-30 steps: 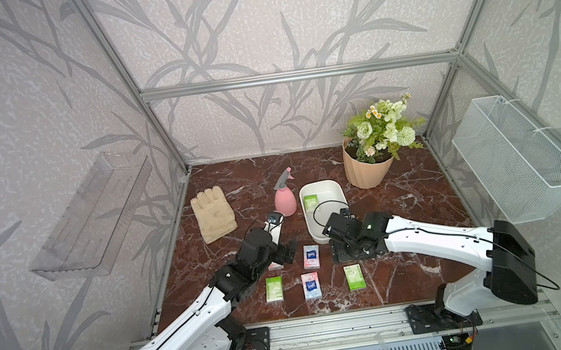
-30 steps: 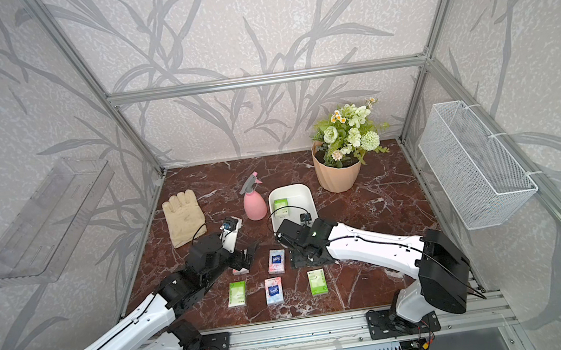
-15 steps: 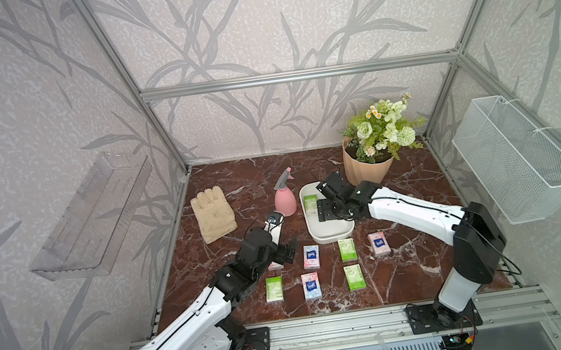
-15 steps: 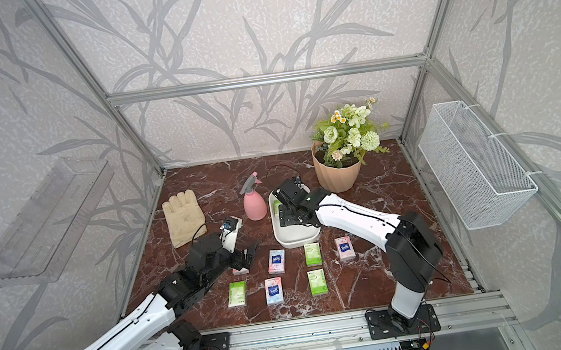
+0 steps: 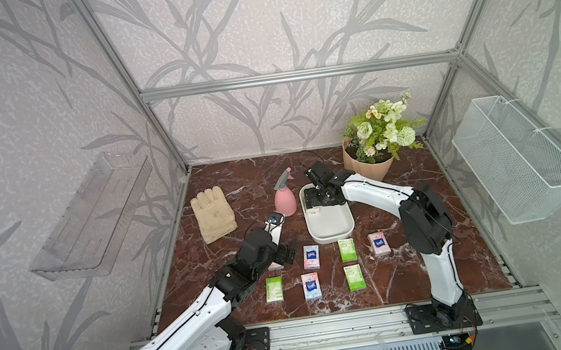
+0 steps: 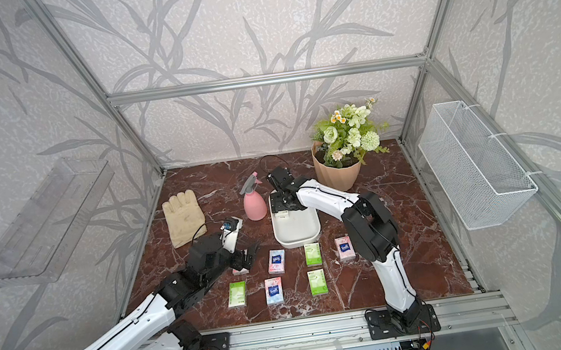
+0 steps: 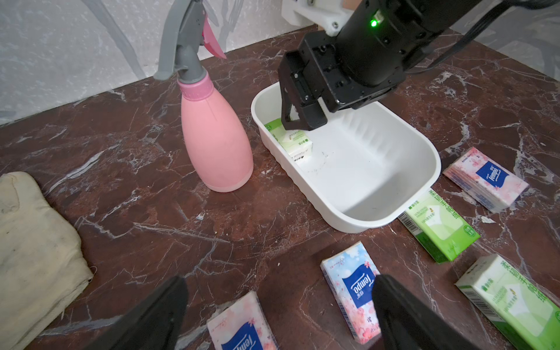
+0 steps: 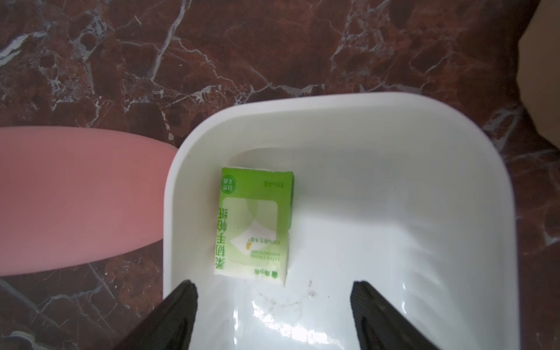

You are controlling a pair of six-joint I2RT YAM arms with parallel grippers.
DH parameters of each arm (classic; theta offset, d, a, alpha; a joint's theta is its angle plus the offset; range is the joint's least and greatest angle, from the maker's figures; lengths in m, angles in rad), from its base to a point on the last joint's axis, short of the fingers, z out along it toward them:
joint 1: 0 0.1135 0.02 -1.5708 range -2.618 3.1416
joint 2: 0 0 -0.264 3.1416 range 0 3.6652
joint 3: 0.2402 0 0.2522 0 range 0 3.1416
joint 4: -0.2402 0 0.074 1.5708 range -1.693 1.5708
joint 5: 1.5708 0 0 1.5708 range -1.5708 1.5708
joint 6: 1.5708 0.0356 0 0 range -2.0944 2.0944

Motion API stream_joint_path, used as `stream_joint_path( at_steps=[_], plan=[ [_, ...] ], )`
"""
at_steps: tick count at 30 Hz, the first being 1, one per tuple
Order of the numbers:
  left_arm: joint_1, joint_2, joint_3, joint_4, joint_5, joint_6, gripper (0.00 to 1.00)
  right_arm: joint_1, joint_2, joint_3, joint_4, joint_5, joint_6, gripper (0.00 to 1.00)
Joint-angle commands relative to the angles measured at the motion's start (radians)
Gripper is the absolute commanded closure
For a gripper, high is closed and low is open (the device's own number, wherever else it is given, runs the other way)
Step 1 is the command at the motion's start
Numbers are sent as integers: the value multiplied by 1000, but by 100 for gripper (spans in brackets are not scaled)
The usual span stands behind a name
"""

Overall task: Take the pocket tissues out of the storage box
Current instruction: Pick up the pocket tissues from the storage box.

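Observation:
The white storage box (image 5: 333, 237) stands mid-table, seen in both top views. One green pocket tissue packet (image 8: 254, 224) lies flat at its far end, by the wall nearest the spray bottle. My right gripper (image 8: 274, 288) hangs open just above that end of the storage box (image 8: 394, 127), the packet ahead of its fingertips and not between them. Several pink and green packets lie in two rows on the marble in front of the box, among them a pink one (image 5: 311, 256) and a green one (image 5: 347, 249). My left gripper (image 7: 280, 281) is open and empty, well above the table near two pink packets.
A pink spray bottle (image 5: 284, 197) stands right beside the box's left wall. A beige glove (image 5: 213, 214) lies at the left, a flower pot (image 5: 373, 162) behind the box. A clear shelf (image 5: 89, 215) and a wire basket (image 5: 516, 156) hang on the side walls.
My right arm has swung from the packet rows at the front back over the box and on to its far end. The left arm has stayed still.

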Motion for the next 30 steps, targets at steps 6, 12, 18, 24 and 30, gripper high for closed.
stream_joint_path(
  at_steps=[6, 12, 18, 24, 30],
  plan=[
    [3, 16, -9, 13, 6, -5, 0, -28, 108, 101, -10, -92, -22, 21],
    [3, 23, -8, 13, -1, 1, 0, -37, 164, 159, -50, -113, -39, 24],
    [3, 28, -9, 10, -11, 3, 0, -40, 210, 247, -186, -22, -75, 29],
    [3, 31, -8, 6, -16, 6, 0, -40, 220, 304, -270, 45, -90, 33],
    [3, 40, -7, 10, -17, 6, 0, -39, 169, 250, -155, -65, -106, 33]
  ],
)
